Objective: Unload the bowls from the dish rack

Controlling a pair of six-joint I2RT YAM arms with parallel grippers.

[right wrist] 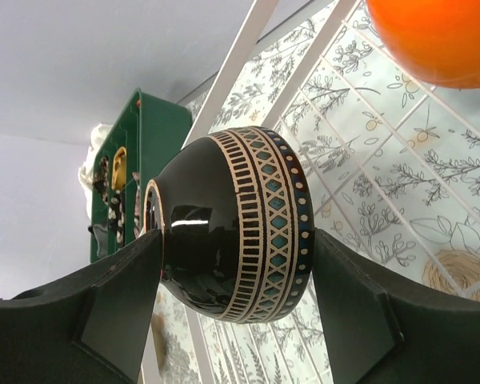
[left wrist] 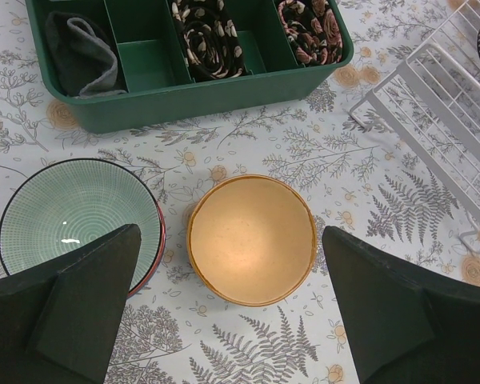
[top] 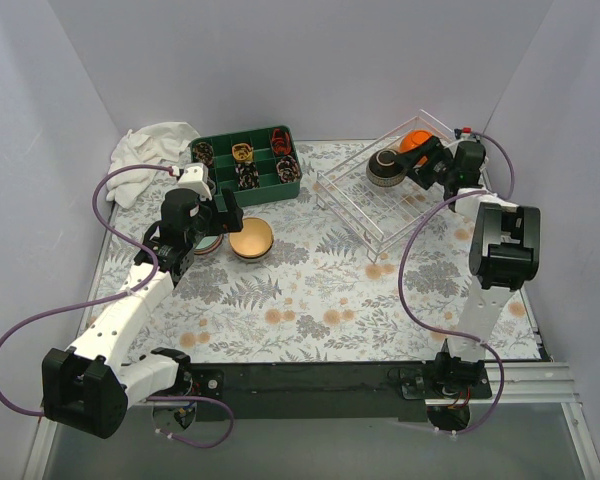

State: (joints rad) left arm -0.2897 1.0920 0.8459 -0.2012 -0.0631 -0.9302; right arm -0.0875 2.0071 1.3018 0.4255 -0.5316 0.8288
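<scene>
The clear wire dish rack stands at the back right; it also shows in the left wrist view and the right wrist view. A black bowl with a tan and teal pattern stands upside down in it, beside an orange bowl. My right gripper is shut on the black bowl, one finger on each side. The orange bowl is behind it. My left gripper is open and empty above a tan bowl and a green-lined bowl on the table.
A green divided tray with rolled cloth items sits at the back centre, its front wall just beyond the two bowls. A white cloth lies at the back left. White walls close in the table on three sides.
</scene>
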